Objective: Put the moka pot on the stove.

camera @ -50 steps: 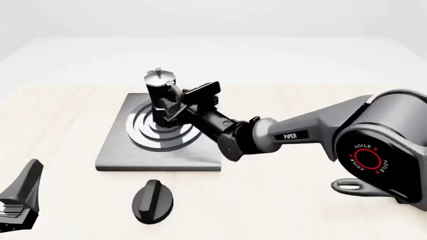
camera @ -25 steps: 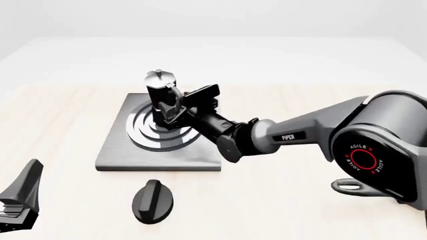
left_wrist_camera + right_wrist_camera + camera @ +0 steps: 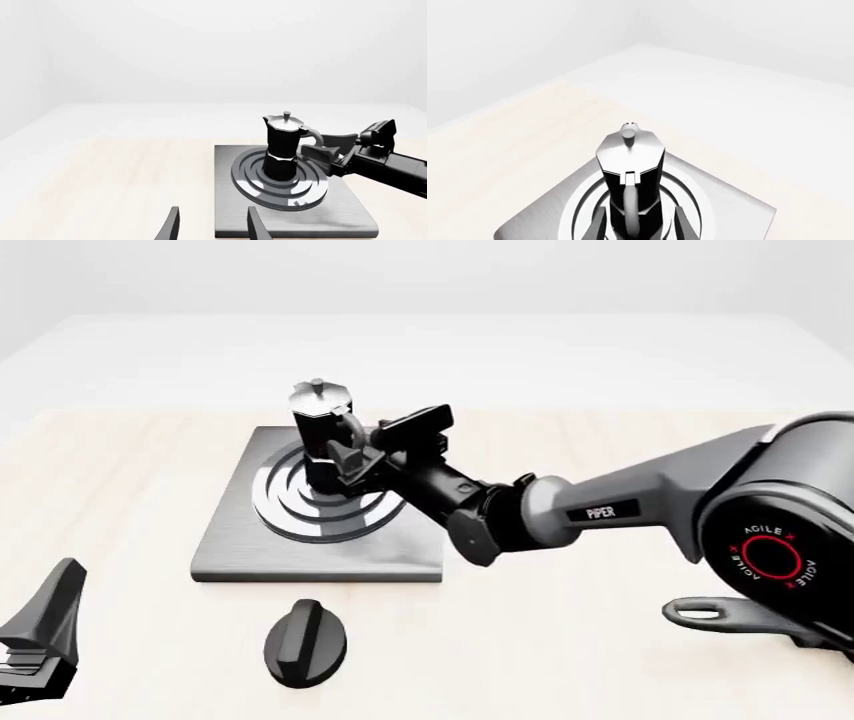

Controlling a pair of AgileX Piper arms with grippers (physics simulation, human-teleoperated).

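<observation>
Moka pot [image 3: 322,435]: matt black faceted body, lid [image 3: 629,148] in polished silver metal, handle glossy black. Stove [image 3: 240,540]: dark-grey slab, brushed metallic look, faint sheen; ring burner [image 3: 280,180] dark grey with thin light rings, reflective. Knob [image 3: 306,641]: smooth black, satin gloss, plastic-like. Table [image 3: 120,470]: plain white, matt. Right arm [image 3: 627,505]: black shell, semi-gloss; right gripper [image 3: 363,458] matt black.

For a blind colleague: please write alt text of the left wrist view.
A black faceted moka pot stands upright on the dark-grey ring burner of a flat dark-grey stove. The right gripper is open beside its handle.
</observation>
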